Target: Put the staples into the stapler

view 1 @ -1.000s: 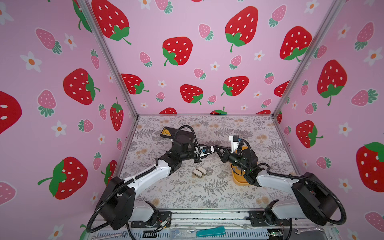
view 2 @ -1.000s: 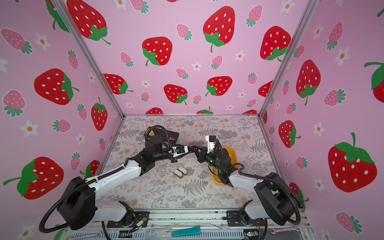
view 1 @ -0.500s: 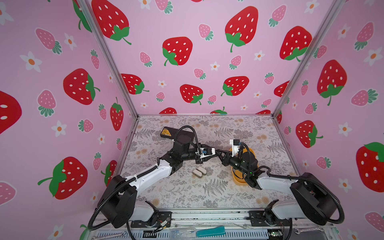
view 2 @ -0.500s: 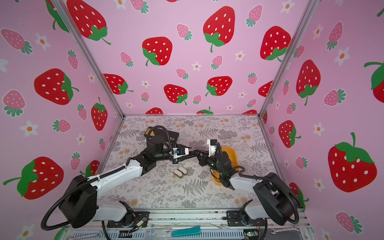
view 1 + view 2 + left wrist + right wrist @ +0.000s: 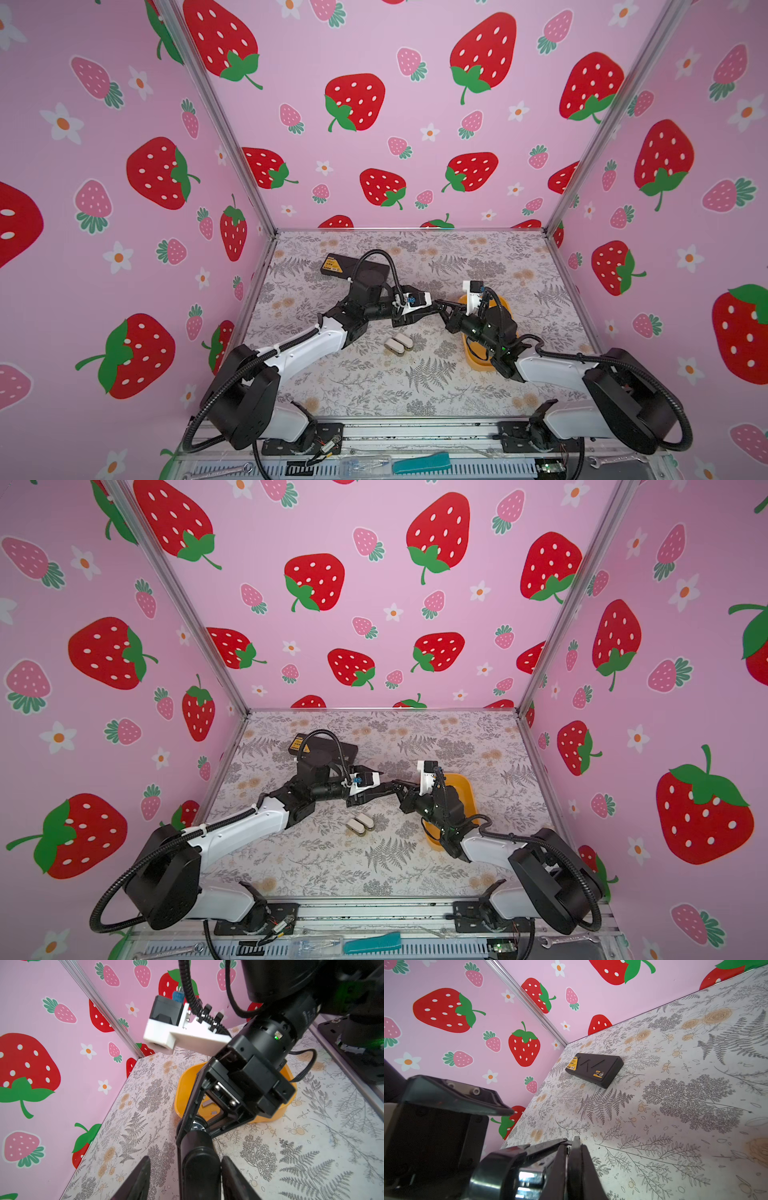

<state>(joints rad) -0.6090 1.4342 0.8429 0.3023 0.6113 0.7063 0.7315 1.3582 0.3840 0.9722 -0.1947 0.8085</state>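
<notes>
While the right gripper (image 5: 570,1147) clenched the stapler (image 5: 197,1151) in mid-air, the left gripper (image 5: 185,1162) stood released around its end, not touching.
Loading had not started: the staples (image 5: 207,1103) lay in the yellow tray (image 5: 184,1084), apart from the stapler. Next, I judged, the magazine had to be opened and one strip fetched; the part pinched seemed a thin arm, unclear.

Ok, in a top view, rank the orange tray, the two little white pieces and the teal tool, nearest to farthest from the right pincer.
1. orange tray, just right of the right pincer.
2. white pieces, on the table nearer the front, slightly left.
3. teal tool, down on the front rail, outside the table.
</notes>
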